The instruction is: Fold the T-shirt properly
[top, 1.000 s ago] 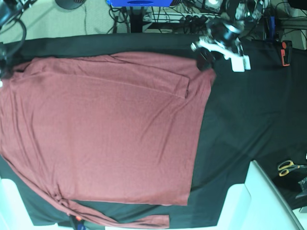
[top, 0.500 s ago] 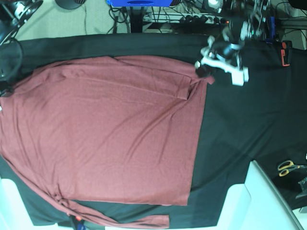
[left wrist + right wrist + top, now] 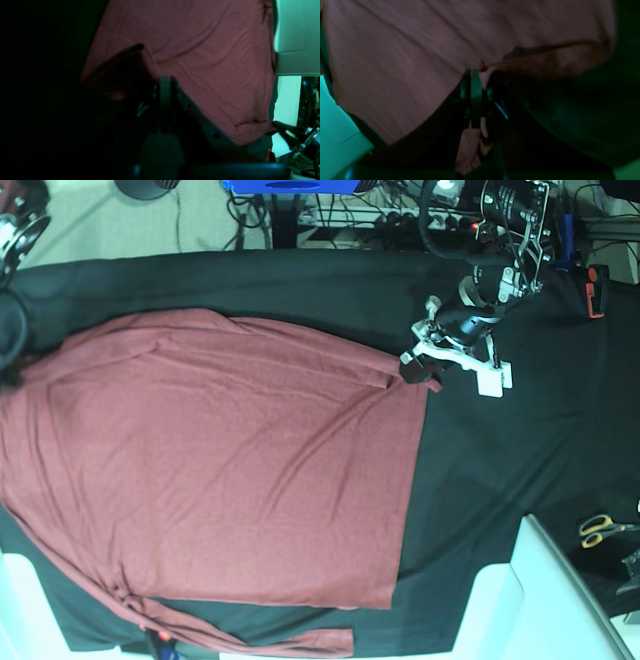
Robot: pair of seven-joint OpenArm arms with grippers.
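Observation:
The brick-red T-shirt (image 3: 220, 470) lies spread on the black cloth (image 3: 500, 460), one long sleeve (image 3: 250, 642) trailing along the near edge. My left gripper (image 3: 412, 368) is shut on the shirt's far right corner; the left wrist view shows its fingers (image 3: 165, 82) closed together, with a fold of red fabric (image 3: 212, 62) lifted beside them. In the right wrist view my right gripper (image 3: 476, 72) is shut on a pinch of the shirt's edge (image 3: 407, 50). That arm sits at the base view's left border, and its fingertips are hidden there.
Yellow-handled scissors (image 3: 600, 529) lie at the right edge. White blocks (image 3: 540, 600) stand at the near right corner. An orange and black tool (image 3: 597, 288) rests at the far right. Cables and stands crowd the floor beyond the table.
Both grippers have drawn the shirt's far edge toward the near side. The right corner moved down and slightly left with the left gripper, and the far left part followed.

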